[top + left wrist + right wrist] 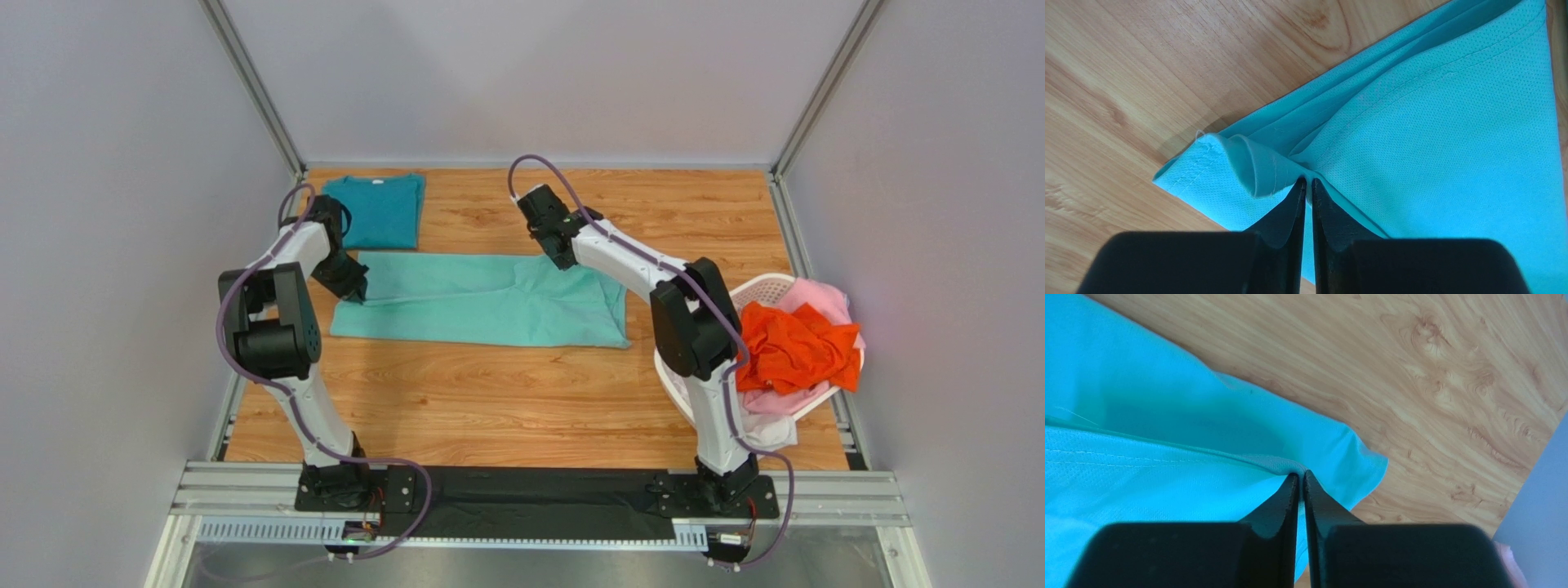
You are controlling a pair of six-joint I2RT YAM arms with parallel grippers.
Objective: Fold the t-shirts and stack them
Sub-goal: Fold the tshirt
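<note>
my left tool (1308, 181) and right tool (1300, 474) each pinch the mint shirt (491, 304); i'd lift both evenly, keeping it taut.

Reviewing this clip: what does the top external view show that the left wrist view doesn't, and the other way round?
Only the top external view shows the folded teal t-shirt at the far left and the basket on the right holding the orange t-shirt and pink t-shirt. It also shows the right gripper at the mint t-shirt's far edge. Only the left wrist view shows the left gripper's fingers closed on a bunched, stitched corner of that shirt. Both show the mint t-shirt lying on the wooden table.
</note>
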